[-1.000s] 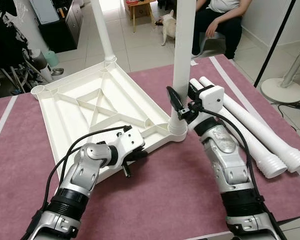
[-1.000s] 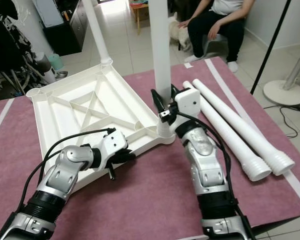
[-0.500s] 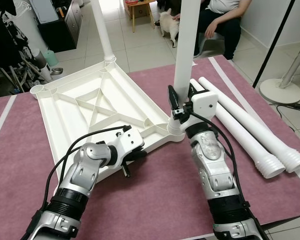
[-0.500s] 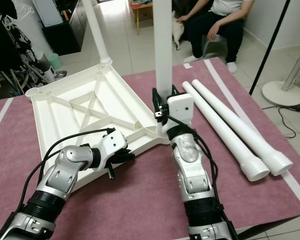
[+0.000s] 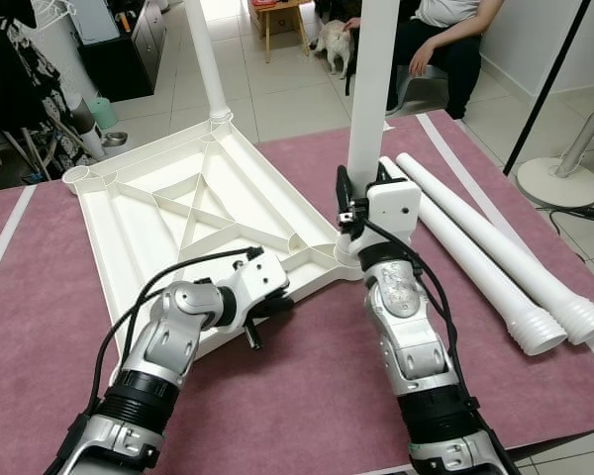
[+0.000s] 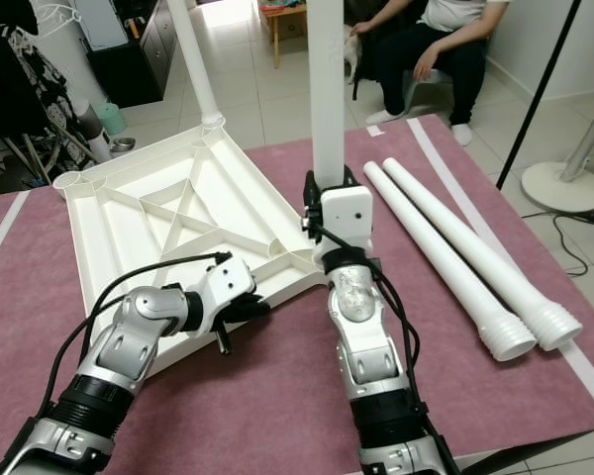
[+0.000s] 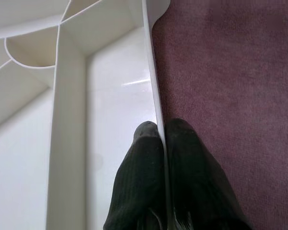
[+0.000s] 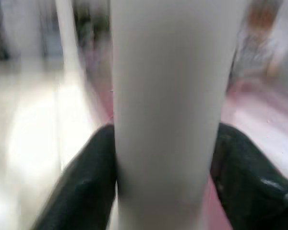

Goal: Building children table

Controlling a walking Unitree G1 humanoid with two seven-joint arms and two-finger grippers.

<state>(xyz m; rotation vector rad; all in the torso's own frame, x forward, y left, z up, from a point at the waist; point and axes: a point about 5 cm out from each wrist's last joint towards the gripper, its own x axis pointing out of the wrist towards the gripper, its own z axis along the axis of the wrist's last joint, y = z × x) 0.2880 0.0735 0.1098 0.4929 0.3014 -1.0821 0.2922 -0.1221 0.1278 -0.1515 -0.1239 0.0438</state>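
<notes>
right gripper clamped around upright white table leg, seated in near corner socket of tabletop | left gripper pinches near rim of upturned white tabletop | tabletop lies on maroon mat; second leg upright at far corner | two loose legs lie on mat, right of right arm

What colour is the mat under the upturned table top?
Dull purplish red mat, clearest in the left eye view.
</notes>
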